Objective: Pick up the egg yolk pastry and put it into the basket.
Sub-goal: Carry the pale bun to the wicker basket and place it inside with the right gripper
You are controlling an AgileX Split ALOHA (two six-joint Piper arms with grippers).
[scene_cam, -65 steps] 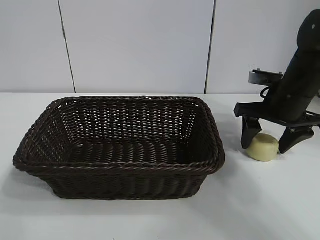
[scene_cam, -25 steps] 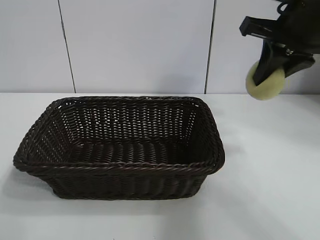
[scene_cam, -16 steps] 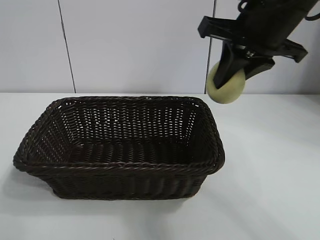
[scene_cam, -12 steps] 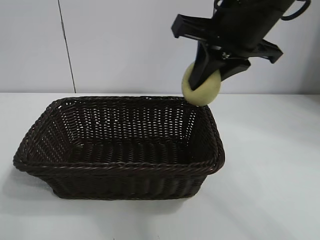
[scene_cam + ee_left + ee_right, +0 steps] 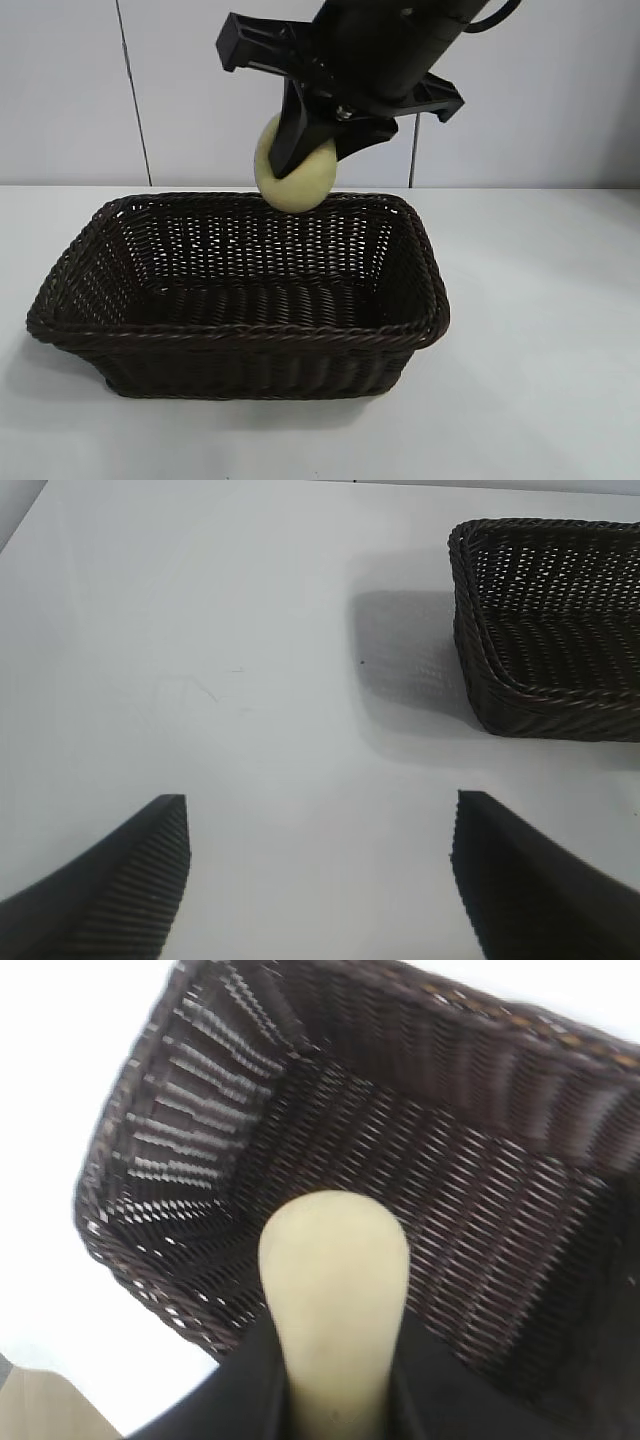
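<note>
My right gripper [image 5: 318, 160] is shut on the egg yolk pastry [image 5: 300, 183], a pale cream-yellow puck held on edge in the air above the far side of the basket [image 5: 240, 340]. In the right wrist view the pastry [image 5: 335, 1290] sits between the dark fingers with the basket's woven floor [image 5: 480, 1190] below it. The basket is dark brown wicker with a braided rim and holds nothing. My left gripper [image 5: 320, 825] is open and empty over bare table, off to the side of the basket [image 5: 520, 695].
The basket stands on a white table [image 5: 540, 330] in front of a white panelled wall [image 5: 270, 90].
My right gripper has lifted the pastry off the table at the right and carried it leftward through the air to above the basket.
</note>
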